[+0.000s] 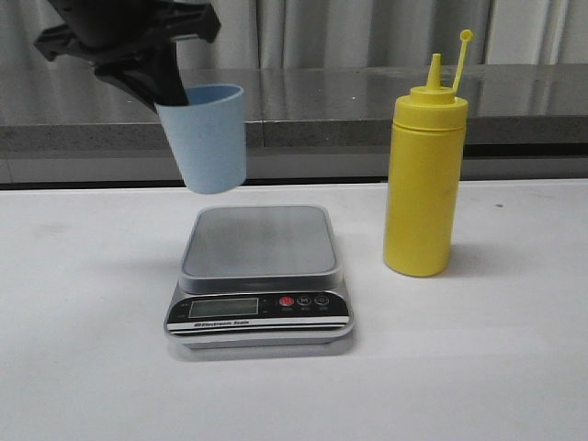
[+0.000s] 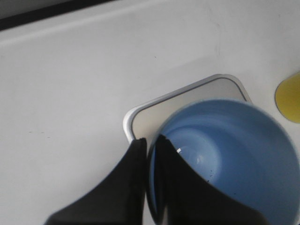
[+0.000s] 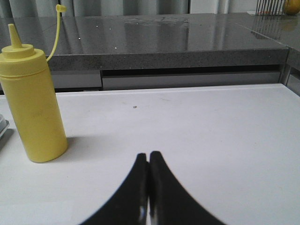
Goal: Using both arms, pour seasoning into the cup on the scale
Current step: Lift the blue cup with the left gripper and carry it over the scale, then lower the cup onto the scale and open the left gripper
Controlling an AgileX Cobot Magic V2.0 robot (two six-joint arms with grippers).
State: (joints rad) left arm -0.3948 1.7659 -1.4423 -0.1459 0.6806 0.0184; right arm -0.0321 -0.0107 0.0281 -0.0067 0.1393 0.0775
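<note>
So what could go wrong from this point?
The left gripper pinches only the rim of the tilted cup, held in the air; it could slip or land askew on the scale. The cup hangs over the platform's left rear corner, so it may be set down off-centre. The bottle stands uncapped; a clumsy grab could spill it.

Bare scale (image 1: 260, 241) platform under cup (image 1: 208, 138); bottle (image 1: 423, 179) just beside

pale blue cup (image 1: 209, 138), yellow bottle (image 1: 422, 179), silver-grey scale (image 1: 259, 280), black pincer (image 1: 163, 81).
</note>
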